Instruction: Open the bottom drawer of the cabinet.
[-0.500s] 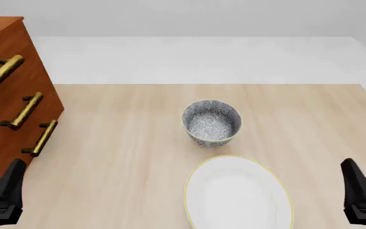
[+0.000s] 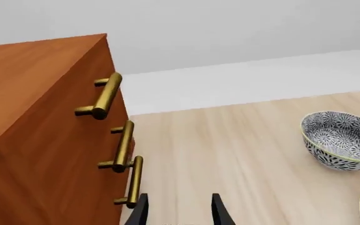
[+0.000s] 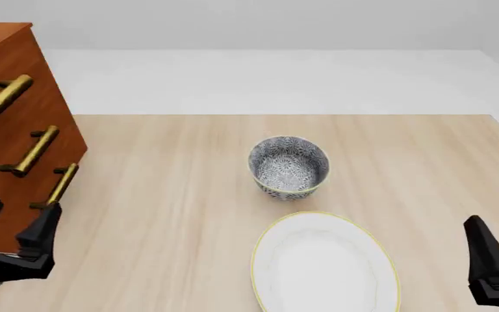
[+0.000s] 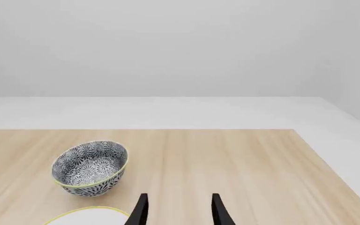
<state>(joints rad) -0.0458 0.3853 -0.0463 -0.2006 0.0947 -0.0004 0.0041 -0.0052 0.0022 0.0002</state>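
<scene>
With the bottom drawer (image 3: 39, 207) at the frame's lower left, the left end effector (image 3: 13, 229), fingers spread wide and empty, should straddle its brass handle (image 3: 56, 188) squarely before closing.

No legible text, label or number anywhere.

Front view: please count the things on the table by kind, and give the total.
Cabinet: 1
Bowl: 1
Plate: 1
Total: 3
</scene>
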